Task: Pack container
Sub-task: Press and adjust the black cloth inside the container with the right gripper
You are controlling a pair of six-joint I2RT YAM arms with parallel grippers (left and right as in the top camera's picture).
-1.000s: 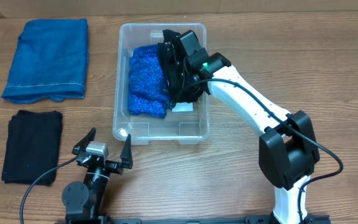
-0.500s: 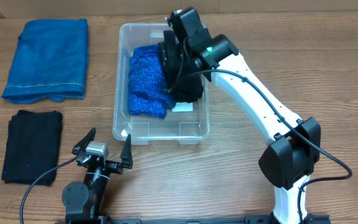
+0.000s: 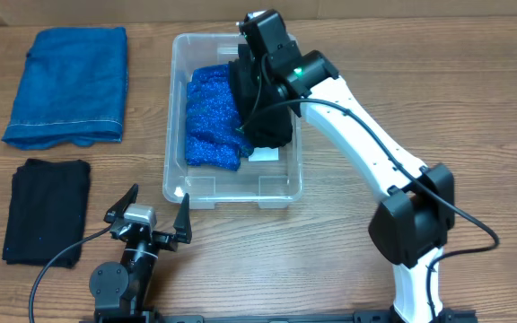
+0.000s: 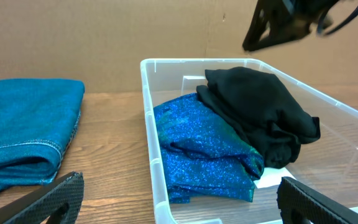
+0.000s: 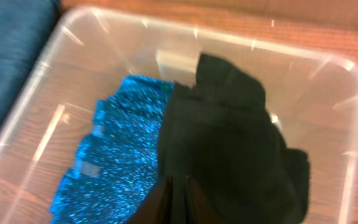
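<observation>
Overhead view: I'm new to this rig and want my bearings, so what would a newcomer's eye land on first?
The clear container mid-table stands out, holding a glittery blue cloth with a crumpled black cloth against it. The white right arm reaches over it, its end effector hanging above that cloth, apart from it. Left of the container lie a folded blue towel and a flat black cloth.

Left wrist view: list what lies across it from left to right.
folded blue cloth on the table → container, its left wall → glittery blue cloth inside it → black cloth inside it, partly lying on the glittery one
</observation>
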